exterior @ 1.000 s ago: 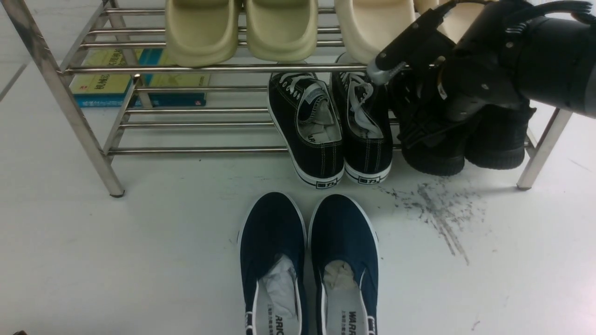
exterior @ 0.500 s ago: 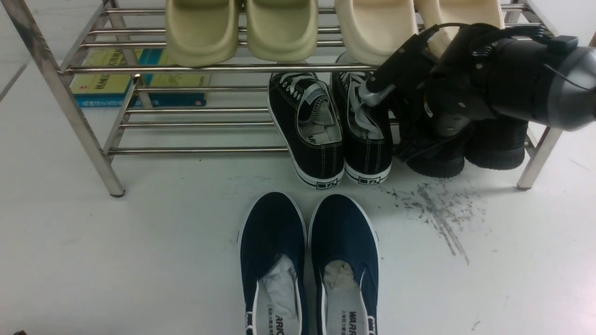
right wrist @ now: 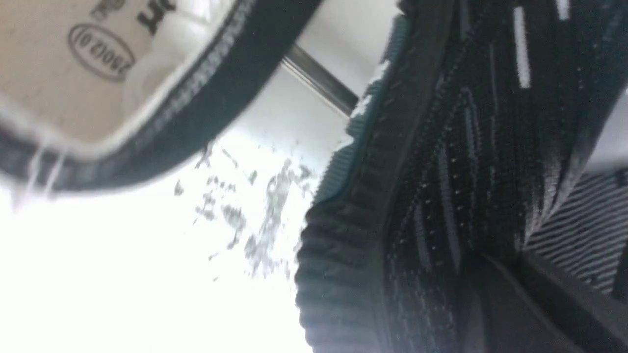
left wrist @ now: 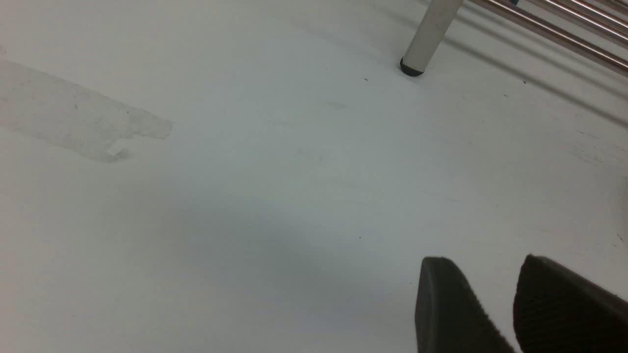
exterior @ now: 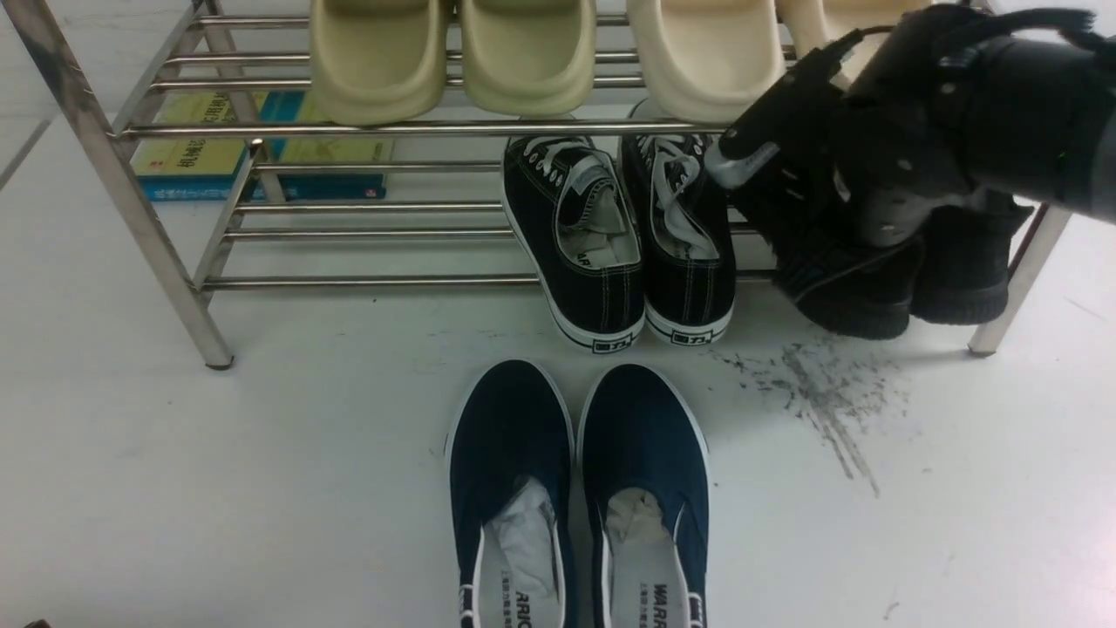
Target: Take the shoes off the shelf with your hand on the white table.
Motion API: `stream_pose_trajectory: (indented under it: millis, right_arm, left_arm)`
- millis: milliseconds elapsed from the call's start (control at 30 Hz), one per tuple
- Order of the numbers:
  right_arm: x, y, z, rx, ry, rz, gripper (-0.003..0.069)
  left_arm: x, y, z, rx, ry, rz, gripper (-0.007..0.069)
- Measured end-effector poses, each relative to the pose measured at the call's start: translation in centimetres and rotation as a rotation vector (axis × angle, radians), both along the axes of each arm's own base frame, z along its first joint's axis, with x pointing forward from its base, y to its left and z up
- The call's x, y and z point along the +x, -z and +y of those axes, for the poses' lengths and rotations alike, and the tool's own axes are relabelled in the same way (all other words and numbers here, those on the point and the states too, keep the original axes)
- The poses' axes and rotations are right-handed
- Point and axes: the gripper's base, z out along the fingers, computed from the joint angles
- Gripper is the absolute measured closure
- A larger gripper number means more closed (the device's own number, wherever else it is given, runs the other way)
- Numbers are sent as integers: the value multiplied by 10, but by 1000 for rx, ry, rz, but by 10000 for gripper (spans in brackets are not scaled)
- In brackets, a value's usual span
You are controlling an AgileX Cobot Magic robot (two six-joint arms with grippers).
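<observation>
The shoes (exterior: 859, 305), a black knit pair, sit at the right end of the shelf's (exterior: 349, 129) lower tier, heels tilted out over the front rod. My right gripper (exterior: 872, 249) reaches down between them from the right and is shut on the shoes. In the right wrist view the knit side with white dashes (right wrist: 441, 171) fills much of the right half and is pressed against my dark finger (right wrist: 495, 314). My left gripper (left wrist: 485, 260) hovers open over the bare white table (left wrist: 221, 196), holding nothing.
Black canvas sneakers (exterior: 619, 244) stand just left of the knit pair. Navy slip-ons (exterior: 580, 488) lie on the table in front. Cream slippers (exterior: 453, 52) fill the top tier, and books (exterior: 253, 148) lie behind the rack. Dark scuff marks (exterior: 819, 392) and the right shelf leg (exterior: 1016, 288) are close by.
My right gripper closed on the knit shoes. The arm dipped, then rose and shifted right, and the pair slid right and tilted outward with it.
</observation>
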Motion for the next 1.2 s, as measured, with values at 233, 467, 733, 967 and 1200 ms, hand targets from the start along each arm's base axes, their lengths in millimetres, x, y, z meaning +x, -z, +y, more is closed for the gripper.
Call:
stream_pose_trajectory:
  millis: [233, 467, 733, 967, 1200]
  right_arm:
    - [-22, -36, -8, 73, -14, -28, 614]
    - [-45, -61, -17, 142, 10, -12, 614]
    - [-95, -112, -38, 268, 0, -45, 614]
    - [-133, -127, -42, 370, -92, 85, 614]
    - [-141, -104, -30, 456, -138, 232, 614]
  left_arm:
    - [0, 0, 0, 0, 0, 0, 385]
    - [0, 0, 0, 0, -1, 0, 385]
    - [0, 0, 0, 0, -1, 0, 385]
    - [0, 0, 0, -1, -1, 0, 385]
    - [0, 0, 0, -1, -1, 0, 385]
